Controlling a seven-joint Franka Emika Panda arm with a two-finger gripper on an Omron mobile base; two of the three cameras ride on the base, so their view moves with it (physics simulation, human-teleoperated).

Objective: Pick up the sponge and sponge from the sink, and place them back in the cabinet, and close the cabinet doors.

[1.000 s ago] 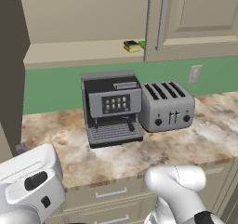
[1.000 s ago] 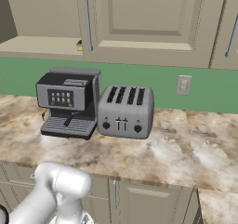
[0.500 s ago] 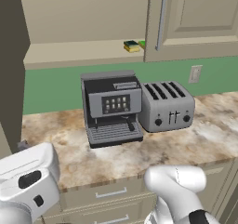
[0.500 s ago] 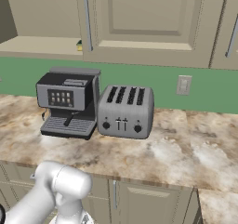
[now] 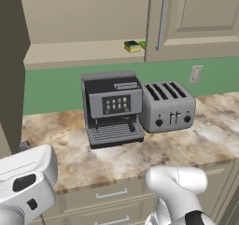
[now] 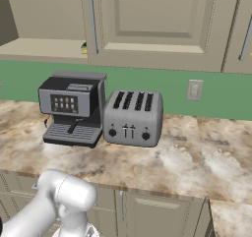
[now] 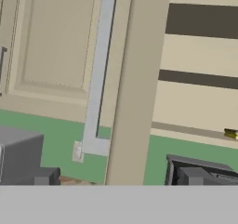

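Two sponges lie on the open cabinet's beige shelf (image 5: pixel 79 53): a dark-topped sponge (image 5: pixel 132 45) and a bright green one (image 5: pixel 142 44) half behind the door edge. From the right base view a sliver of sponge (image 6: pixel 84 48) peeks out beside the door. The hand view looks past an open cabinet door's edge (image 7: pixel 137 79) and its long silver handle (image 7: pixel 100 69) to the shelves, where a yellow sponge (image 7: pixel 231 134) lies far right. The right cabinet door (image 5: pixel 191 18) stands shut. My gripper is open and holds nothing. The sink is out of view.
A grey and black coffee machine (image 5: pixel 112 107) and a silver four-slot toaster (image 5: pixel 167 106) stand on the marble counter (image 5: pixel 186 147) below the cabinet. A wall outlet (image 6: pixel 195 89) sits on the green backsplash. A dark brown panel (image 5: pixel 11 65) rises at the left.
The white arm link at the lower left of the left base view has shifted slightly left. Everything else stands as before.
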